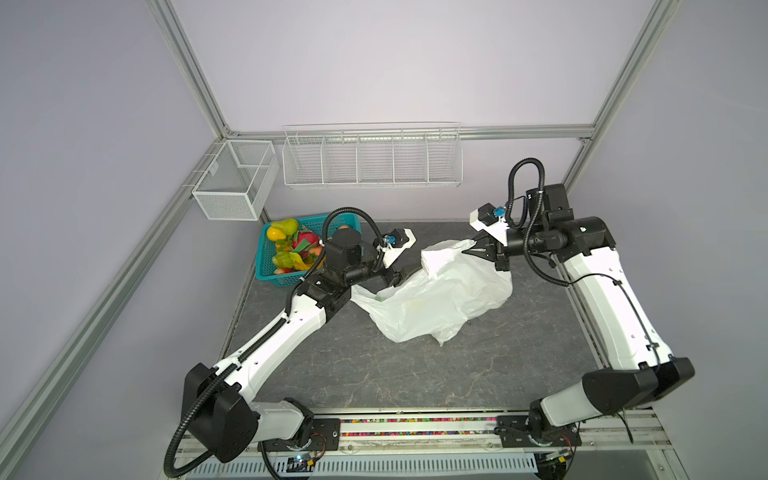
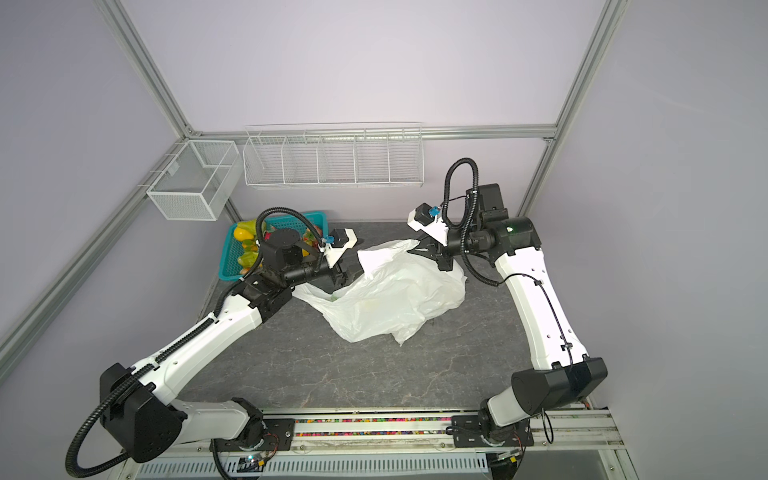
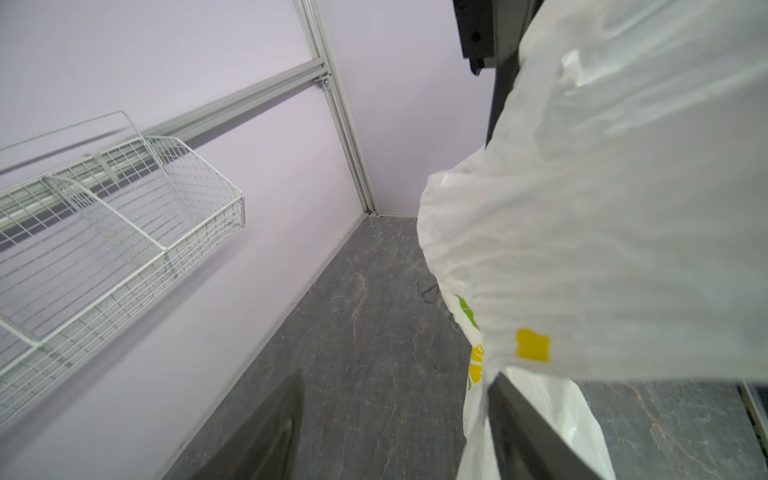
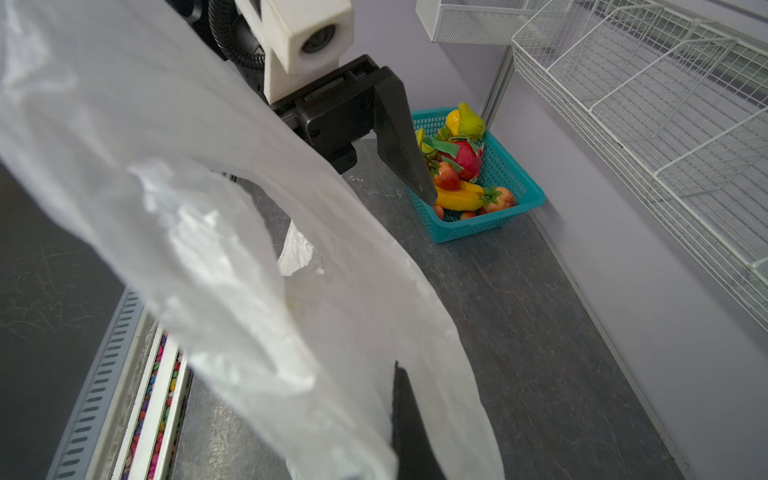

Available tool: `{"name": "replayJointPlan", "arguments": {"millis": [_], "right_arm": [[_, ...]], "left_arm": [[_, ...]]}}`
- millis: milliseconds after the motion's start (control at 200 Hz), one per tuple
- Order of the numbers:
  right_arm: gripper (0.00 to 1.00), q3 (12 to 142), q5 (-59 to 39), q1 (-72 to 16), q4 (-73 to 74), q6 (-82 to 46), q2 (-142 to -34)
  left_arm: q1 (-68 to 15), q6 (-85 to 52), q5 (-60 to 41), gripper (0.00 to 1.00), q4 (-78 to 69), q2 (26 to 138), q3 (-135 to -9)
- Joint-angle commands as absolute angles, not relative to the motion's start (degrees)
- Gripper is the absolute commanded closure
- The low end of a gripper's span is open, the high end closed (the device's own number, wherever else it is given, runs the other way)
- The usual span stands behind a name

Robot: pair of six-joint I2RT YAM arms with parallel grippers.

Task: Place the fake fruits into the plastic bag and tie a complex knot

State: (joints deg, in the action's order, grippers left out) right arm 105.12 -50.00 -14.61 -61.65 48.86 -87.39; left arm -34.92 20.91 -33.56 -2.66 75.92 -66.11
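The right gripper (image 1: 476, 243), clamped shut, holds up the bag (image 1: 440, 299) by its far rim. The left gripper (image 1: 405, 275), jaws apart, meets that rim's left end and is nearer the fruit (image 1: 291, 249) in the far-left basket (image 1: 266, 275).

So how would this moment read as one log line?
right gripper: shut on plastic bag | left gripper: open, touching bag | fake fruits: in teal basket

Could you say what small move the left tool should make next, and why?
Probably close the left tool on the rim of the plastic bag: its jaws stand open, film draped over one, while the right tool pinches the far edge up and the fake fruits lie in the basket.
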Motion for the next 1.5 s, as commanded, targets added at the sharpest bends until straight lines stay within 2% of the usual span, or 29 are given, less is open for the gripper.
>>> {"name": "replayJointPlan", "arguments": {"millis": [0, 115, 170, 235, 355, 440, 470, 535, 645, 655, 670, 705, 840, 960, 1080, 1245, 1420, 1495], "right_arm": [[0.94, 105.69, -54.99, -14.29, -61.11, 48.86, -89.06], [0.94, 106.32, -57.06, -14.25, -60.65, 47.8, -90.6], [0.94, 106.76, -57.26, -14.25, -60.46, 47.19, -91.48], [0.94, 107.75, -57.02, -14.32, -61.03, 46.76, -92.79], [0.92, 110.11, -52.55, -14.29, -60.49, 43.28, -95.14], [0.76, 113.09, -45.23, -13.7, -56.45, 33.95, -97.46], [0.71, 114.23, -42.81, -13.47, -55.33, 30.29, -98.35], [0.52, 118.38, -37.1, -12.38, -52.41, 20.59, -100.77], [0.36, 120.49, -29.09, -12.13, -50.58, 9.23, -101.54], [0.33, 120.28, -28.04, -12.15, -50.37, 8.64, -101.3], [0.23, 119.62, -26.39, -12.15, -49.97, 7.5, -100.65], [0.15, 117.76, -24.08, -12.13, -48.7, 5.81, -98.97], [0.04, 104.07, -17.58, -12.17, -38.66, 0.9, -88.13], [0.01, 90.66, -16.67, -12.84, -30.8, -3.58, -78.7], [0.0, 80.43, -23.51, -16.61, -25.27, -6.86, -73.79], [0.11, 74.24, -29.93, -23.15, -24.67, -7.77, -71.48], [0.1, 67.96, -22.73, -27.83, -22.45, -8.98, -71.59], [0.09, 67.1, -23.03, -28.98, -20.19, -9.9, -73.42]], "left_arm": [[-35.5, 15.37, -39.48, 0.31, -10.1, 76.07, -66.28], [-36.28, 13.63, -40.3, 0.33, -11.47, 77.49, -67.29], [-36.92, 12.72, -40.77, 0.38, -11.51, 78.4, -68.46], [-38.05, 12.52, -40.34, 0.5, -10.78, 79.58, -69.72], [-40.2, 10.77, -36.74, 0.85, -9.16, 81.63, -72.26], [-42.38, 4.4, -29.05, 1.0, -13.1, 82.42, -72.49], [-43.26, 0.82, -25.53, 1.0, -15.28, 82.55, -72.34], [-44.7, -7.59, -19.08, 1.0, -19.89, 83.4, -72.17], [-46.54, -21.39, -7.13, 1.0, -24.57, 84.49, -71.91], [-46.57, -22.24, -6.35, 1.0, -24.73, 84.58, -71.94], [-46.66, -23.79, -5.16, 1.0, -24.86, 84.65, -72.02], [-46.88, -27.06, -2.12, 1.0, -24.43, 84.79, -72.17], [-47.52, -33.47, 7.14, 1.0, -22.76, 84.65, -71.88], [-47.56, -36.13, 10.87, 1.0, -25.85, 84.54, -69.12], [-47.63, -37.51, 10.58, 1.0, -27.05, 85.58, -68.14], [-47.69, -38.33, 9.97, 1.0, -26.65, 86.46, -67.45], [-47.7, -39.21, 10.59, 1.0, -27.12, 86.4, -66.18], [-47.7, -39.35, 10.66, 1.0, -27.1, 86.46, -66.13]]}}
